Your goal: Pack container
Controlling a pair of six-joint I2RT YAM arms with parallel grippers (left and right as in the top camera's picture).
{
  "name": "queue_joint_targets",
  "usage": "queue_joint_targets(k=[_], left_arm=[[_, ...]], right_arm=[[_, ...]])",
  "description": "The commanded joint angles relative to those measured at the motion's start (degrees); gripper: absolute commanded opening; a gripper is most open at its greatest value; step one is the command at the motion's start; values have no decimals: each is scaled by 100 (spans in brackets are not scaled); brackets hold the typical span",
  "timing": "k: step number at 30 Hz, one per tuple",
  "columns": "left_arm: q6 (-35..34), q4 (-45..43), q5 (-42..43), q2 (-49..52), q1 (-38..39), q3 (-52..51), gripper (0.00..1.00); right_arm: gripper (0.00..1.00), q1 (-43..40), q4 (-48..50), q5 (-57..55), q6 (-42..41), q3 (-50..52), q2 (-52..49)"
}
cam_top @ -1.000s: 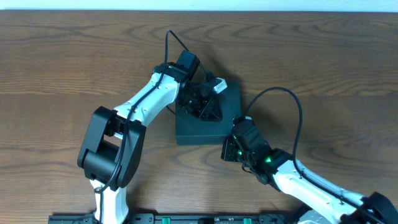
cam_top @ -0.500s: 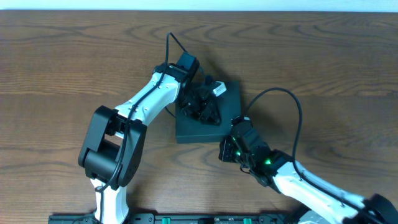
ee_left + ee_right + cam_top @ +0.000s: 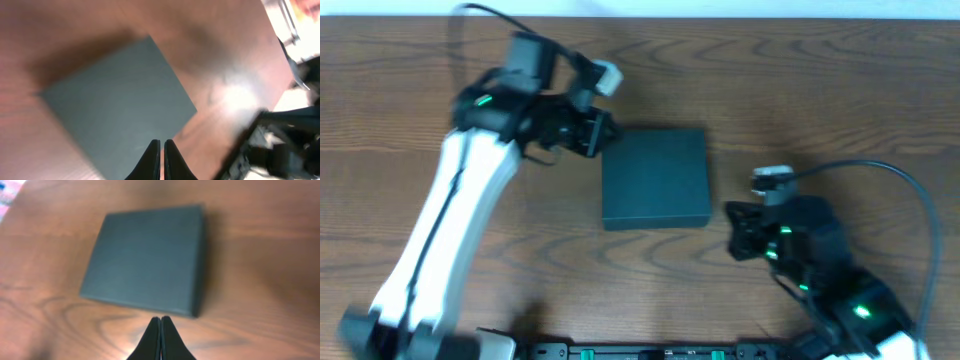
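Overhead: we see the container (image 3: 655, 178) flat on the table (image 3: 820, 90), lid shut. Left gripper (image 3: 592, 132) sits just off the container's far-left corner, not touching it, fingers closed on nothing. Right gripper (image 3: 735, 232) is near the container's near-right corner, apart from it, also closed & empty. Left wrist: fingers pressed together, container ahead of them. Right wrist: fingers together, tips just short of the container's edge.
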State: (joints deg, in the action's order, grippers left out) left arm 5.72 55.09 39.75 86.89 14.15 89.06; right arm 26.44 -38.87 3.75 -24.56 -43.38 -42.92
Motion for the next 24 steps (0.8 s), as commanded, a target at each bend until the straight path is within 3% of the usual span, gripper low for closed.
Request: queue_joint_targets(k=[1, 8, 13, 15, 16, 17, 18, 20, 24], left_arm=[[-190, 256, -765, -837, -105, 42, 6], [-188, 1311, -1648, -2603, -46, 28, 6], [-188, 1801, -1882, -3314, -46, -35, 6], [-208, 1912, -1921, -3464, -46, -50, 6], [-216, 1978, -1919, -3508, -46, -50, 17], [-249, 2048, -1921, -3539, -46, -50, 43], [-308, 2135, -1919, -3556, -46, -50, 96], [-671, 2398, -1917, -3552, -46, -52, 95], [-743, 2752, -1919, -3547, -46, -52, 95]], right_arm=[[1, -632, -798, -118, 1370, -791, 212], [1, -2087, -839, 1725, 2122, -1128, -140], [1, -2400, -699, 2470, 2302, -1128, -535], [24, -2413, -623, 2354, 2286, -1128, -680], [47, -2411, -614, 2334, 2251, -1128, -734], [76, -2411, -616, 2334, 2111, -1128, -774], [99, -2411, -616, 2339, 1930, -1126, -826], [99, -2413, -664, 2341, 1596, -1126, -944], [99, -2411, -811, 2323, 1475, -1126, -1115]])
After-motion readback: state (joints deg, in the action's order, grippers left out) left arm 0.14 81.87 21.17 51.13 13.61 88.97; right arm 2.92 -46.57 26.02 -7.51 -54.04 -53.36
